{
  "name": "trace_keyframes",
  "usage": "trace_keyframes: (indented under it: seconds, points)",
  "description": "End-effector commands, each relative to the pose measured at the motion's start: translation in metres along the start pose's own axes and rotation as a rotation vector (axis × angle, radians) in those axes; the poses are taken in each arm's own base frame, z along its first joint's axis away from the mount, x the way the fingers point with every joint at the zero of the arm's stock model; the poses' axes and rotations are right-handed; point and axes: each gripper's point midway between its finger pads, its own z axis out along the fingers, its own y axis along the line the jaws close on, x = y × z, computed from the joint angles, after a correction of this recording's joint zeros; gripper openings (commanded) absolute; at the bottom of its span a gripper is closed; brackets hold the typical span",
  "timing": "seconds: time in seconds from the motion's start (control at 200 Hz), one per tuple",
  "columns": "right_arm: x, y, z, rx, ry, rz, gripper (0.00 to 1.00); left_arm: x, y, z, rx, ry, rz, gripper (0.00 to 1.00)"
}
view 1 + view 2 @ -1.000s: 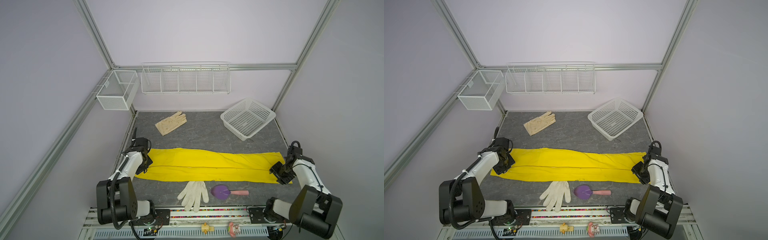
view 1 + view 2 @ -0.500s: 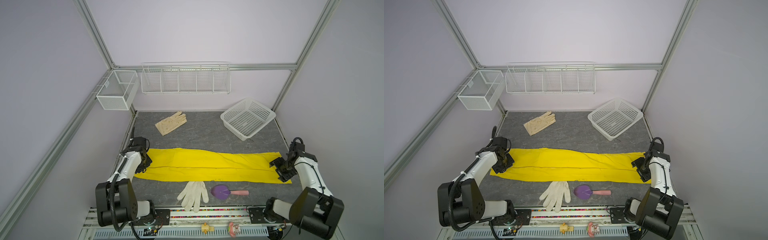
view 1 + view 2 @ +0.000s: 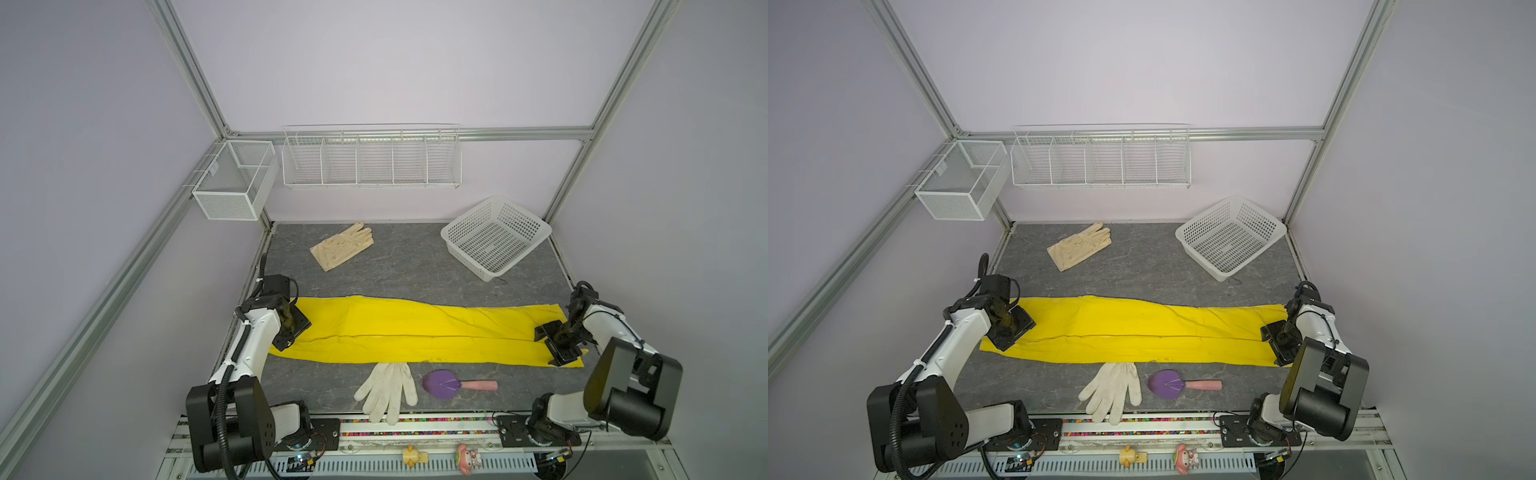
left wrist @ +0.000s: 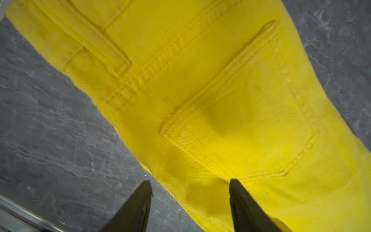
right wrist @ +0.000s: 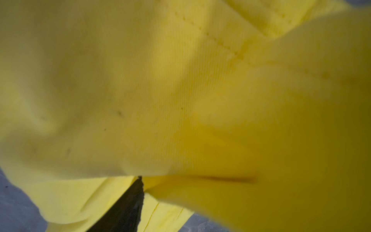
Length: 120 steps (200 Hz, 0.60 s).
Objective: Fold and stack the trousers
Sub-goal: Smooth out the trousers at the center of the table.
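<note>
Trousers point(image 3: 415, 332): yellow, flat on tabletop point(image 3: 415, 270), stretched side to side; waist and back pocket under left hand point(image 4: 190, 186), hems at right hand point(image 3: 557, 343). Done, apparently: doubled lengthwise, leg over leg. Left hand: jaws apart, empty, just above cloth. Right hand: jaws apart, one finger point(image 5: 128, 200) tucked under a loose fold, no clamp evident. Outstanding, by judgement: crosswise folds, stacking. Early stage.
</note>
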Motion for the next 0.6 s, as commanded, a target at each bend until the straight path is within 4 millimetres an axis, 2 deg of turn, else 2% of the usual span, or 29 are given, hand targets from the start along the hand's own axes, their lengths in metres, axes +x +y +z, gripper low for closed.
trace_keyframes:
  seconds: [0.0, 0.215, 0.28, 0.405, 0.49, 0.595]
  points:
    - [-0.007, -0.009, 0.001, 0.023, -0.024, 0.036, 0.66, 0.009, -0.004, 0.005, 0.034, 0.029, -0.017, 0.64]
    - [0.002, -0.026, 0.006, 0.036, -0.003, 0.051, 0.54, 0.003, -0.003, 0.027, -0.005, 0.042, -0.014, 0.64]
    - [0.007, -0.033, 0.007, 0.046, 0.002, 0.054, 0.49, 0.0, 0.002, 0.031, -0.044, 0.033, -0.001, 0.64]
    - [0.016, -0.049, 0.006, 0.066, 0.005, 0.07, 0.46, -0.003, 0.017, 0.035, -0.135, 0.022, 0.015, 0.6]
    - [0.014, -0.061, 0.003, 0.077, -0.022, 0.096, 0.39, -0.005, 0.025, 0.037, -0.173, 0.012, 0.016, 0.57]
    - [0.007, -0.068, 0.001, 0.074, -0.03, 0.12, 0.38, -0.007, 0.028, 0.04, -0.19, 0.006, 0.02, 0.52]
